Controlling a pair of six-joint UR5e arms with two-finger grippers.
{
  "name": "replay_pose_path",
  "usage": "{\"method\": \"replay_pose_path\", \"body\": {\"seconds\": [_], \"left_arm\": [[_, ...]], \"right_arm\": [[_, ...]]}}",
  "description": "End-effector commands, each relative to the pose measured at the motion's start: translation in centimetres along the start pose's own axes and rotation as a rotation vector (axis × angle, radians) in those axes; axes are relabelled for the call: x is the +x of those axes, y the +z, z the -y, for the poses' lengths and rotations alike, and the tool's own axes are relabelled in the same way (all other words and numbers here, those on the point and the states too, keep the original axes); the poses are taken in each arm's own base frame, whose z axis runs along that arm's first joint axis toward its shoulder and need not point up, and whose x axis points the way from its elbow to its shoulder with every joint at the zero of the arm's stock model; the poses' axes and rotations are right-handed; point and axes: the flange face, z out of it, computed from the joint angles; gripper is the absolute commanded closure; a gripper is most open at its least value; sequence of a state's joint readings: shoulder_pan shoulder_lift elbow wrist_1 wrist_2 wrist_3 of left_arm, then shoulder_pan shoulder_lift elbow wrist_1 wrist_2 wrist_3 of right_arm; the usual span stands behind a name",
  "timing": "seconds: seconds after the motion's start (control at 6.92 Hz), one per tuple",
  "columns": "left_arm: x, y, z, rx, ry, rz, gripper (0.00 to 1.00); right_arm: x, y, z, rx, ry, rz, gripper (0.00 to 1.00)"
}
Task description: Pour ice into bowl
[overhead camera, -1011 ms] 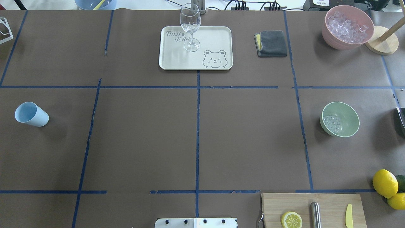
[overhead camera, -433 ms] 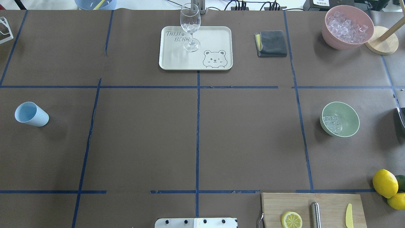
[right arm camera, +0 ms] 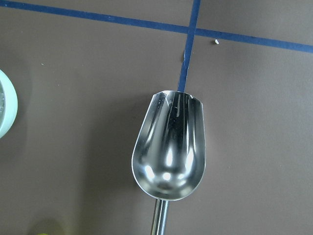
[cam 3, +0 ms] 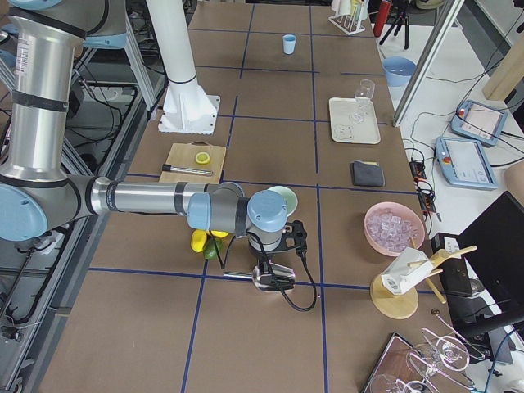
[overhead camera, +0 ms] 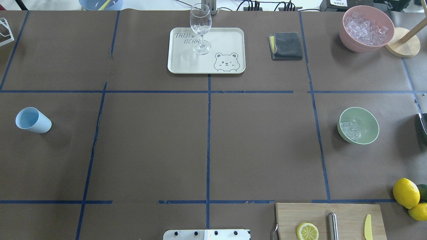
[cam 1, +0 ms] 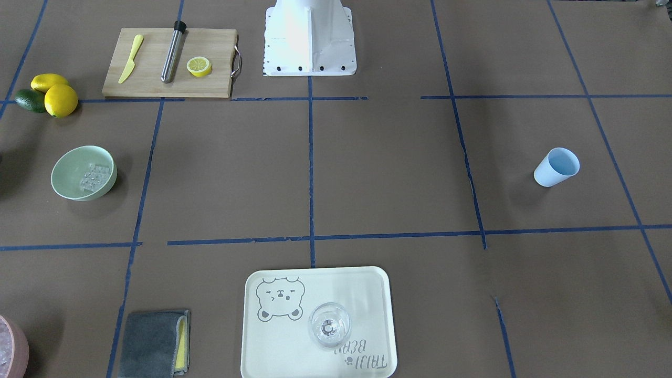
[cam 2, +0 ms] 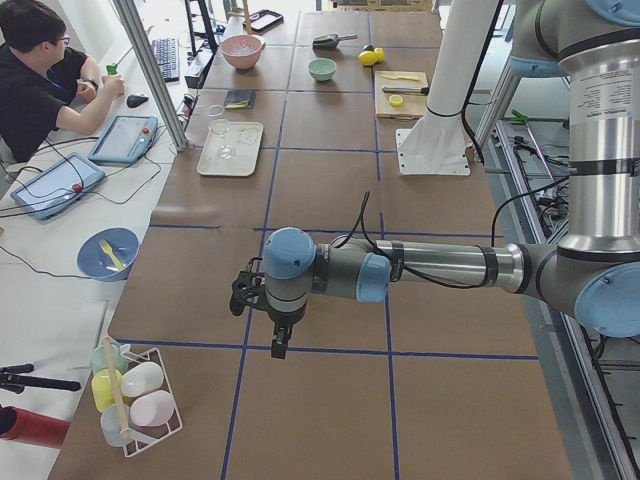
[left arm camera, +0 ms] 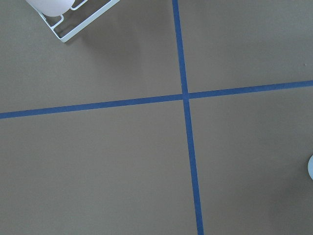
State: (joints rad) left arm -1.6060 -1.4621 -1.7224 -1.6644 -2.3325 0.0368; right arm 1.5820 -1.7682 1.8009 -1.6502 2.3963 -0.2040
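The pale mint green bowl (overhead camera: 368, 131) stands at the table's right, with a handful of small clear ice cubes (overhead camera: 350, 129) in it; it also shows in the front-facing view (cam 1: 65, 184). In the exterior right view my right gripper (cam 3: 277, 270) hangs well above a metal scoop (cam 3: 264, 278) beside the bowl (cam 3: 284, 195). The right wrist view shows the scoop (right arm camera: 169, 152) empty, with the bowl's rim (right arm camera: 6, 110) at the left edge. My left gripper (cam 2: 277, 343) hovers over bare table, far from the bowl. I cannot tell whether either gripper is open or shut.
A pink container of ice (overhead camera: 366, 28) and a wooden stand (overhead camera: 402, 46) sit back right. A tray (overhead camera: 227, 43) with a clear glass (overhead camera: 200, 28), a grey cloth (overhead camera: 286, 46), a pale blue cup (overhead camera: 32, 120), a cutting board (overhead camera: 347, 216) and lemons (overhead camera: 406, 192) are spread around.
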Motion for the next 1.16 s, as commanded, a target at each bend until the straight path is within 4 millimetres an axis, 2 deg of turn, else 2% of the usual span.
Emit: {"method": "replay_pose_path", "body": {"seconds": [0.0,0.14,1.01], "left_arm": [[0.12,-0.14,0.05,0.004,0.004,0.001,0.0],[0.1,-0.11,0.03,0.002,0.002,0.001,0.0],[0.28,-0.31,0.19,0.01,0.009,0.001,0.0]], "right_arm": [[-1.15,-0.95,2.51,0.009,0.018,-0.05,0.0],[-0.62,-1.07,2.83,0.006,0.028,-0.098,0.0],[-0.37,-0.63,2.41,0.0,0.028,-0.091,0.0]]}}
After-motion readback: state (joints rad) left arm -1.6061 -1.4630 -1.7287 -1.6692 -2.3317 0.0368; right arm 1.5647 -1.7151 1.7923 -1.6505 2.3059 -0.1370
